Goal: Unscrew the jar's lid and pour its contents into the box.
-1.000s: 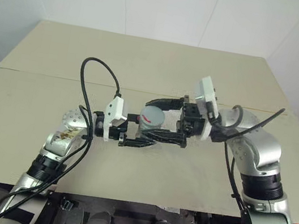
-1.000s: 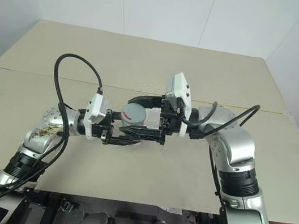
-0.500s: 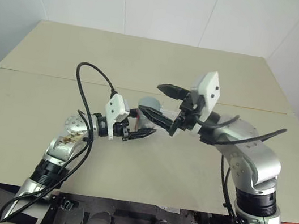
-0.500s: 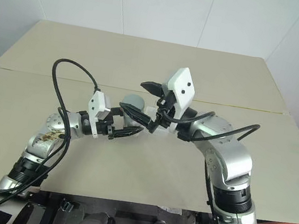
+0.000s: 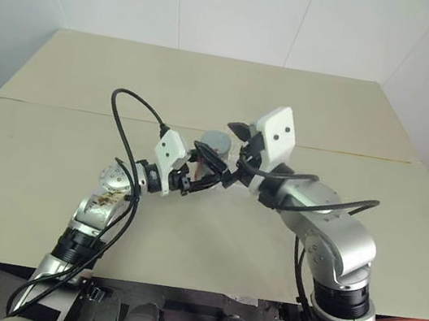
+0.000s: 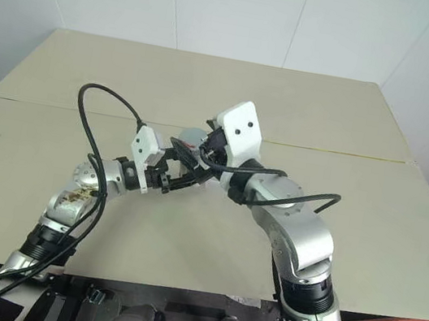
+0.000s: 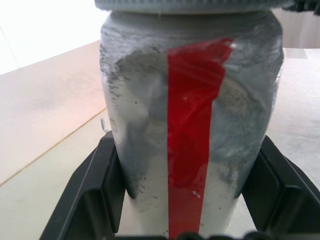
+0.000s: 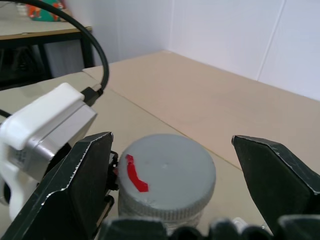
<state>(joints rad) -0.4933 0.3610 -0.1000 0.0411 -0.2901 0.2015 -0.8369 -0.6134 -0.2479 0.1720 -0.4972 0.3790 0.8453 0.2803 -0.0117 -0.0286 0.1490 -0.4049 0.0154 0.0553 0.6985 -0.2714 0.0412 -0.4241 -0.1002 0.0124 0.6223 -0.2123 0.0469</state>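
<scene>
My left gripper is shut on the lower body of the jar, a silvery-grey cylinder with a red vertical stripe, and holds it upright above the table. Black fingers press both of its sides. The round grey lid, marked with a small red strip, sits on top of the jar. My right gripper reaches in from the right at lid height, open, with one finger on each side of the lid and a gap to it on both. The contents show grey through the wall of the jar. The box is partly hidden beneath the grippers.
The beige table has a seam running across it behind the arms. A black cable loops up from my left wrist. White walls close the far side and the right.
My right gripper swung round from the right and came in with its open fingers on both sides of the lid. The left gripper turned a little and carried the jar slightly farther from me.
</scene>
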